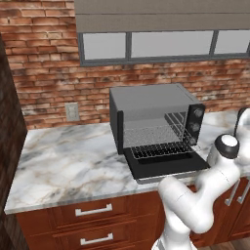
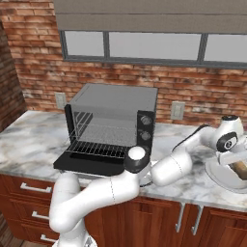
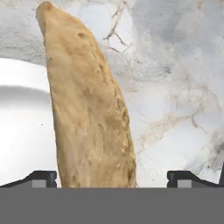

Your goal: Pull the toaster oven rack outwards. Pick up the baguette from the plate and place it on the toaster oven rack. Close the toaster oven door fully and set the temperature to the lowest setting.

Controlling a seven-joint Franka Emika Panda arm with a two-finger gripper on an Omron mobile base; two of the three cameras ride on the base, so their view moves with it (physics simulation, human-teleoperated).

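The toaster oven (image 1: pixel 151 105) (image 2: pixel 116 103) stands on the marble counter with its door (image 1: pixel 166 167) (image 2: pixel 89 165) dropped flat. Its wire rack (image 1: pixel 161 150) (image 2: pixel 96 149) juts out over the door. Far right, the tan baguette (image 3: pixel 87 118) (image 2: pixel 240 168) lies partly on a white plate (image 3: pixel 22 131) (image 2: pixel 219 176). My gripper (image 3: pixel 113 180) (image 2: pixel 235 161) hangs just above the loaf, open. Its two dark fingertips (image 3: pixel 43 178) stand wide on either side of the baguette's near end, holding nothing.
A brick wall with a window runs behind the counter, with outlets (image 1: pixel 72 111) (image 2: pixel 177 110) on it. Three knobs (image 2: pixel 144 128) line the oven's right front. Wood drawers (image 1: pixel 93 211) sit below the counter edge.
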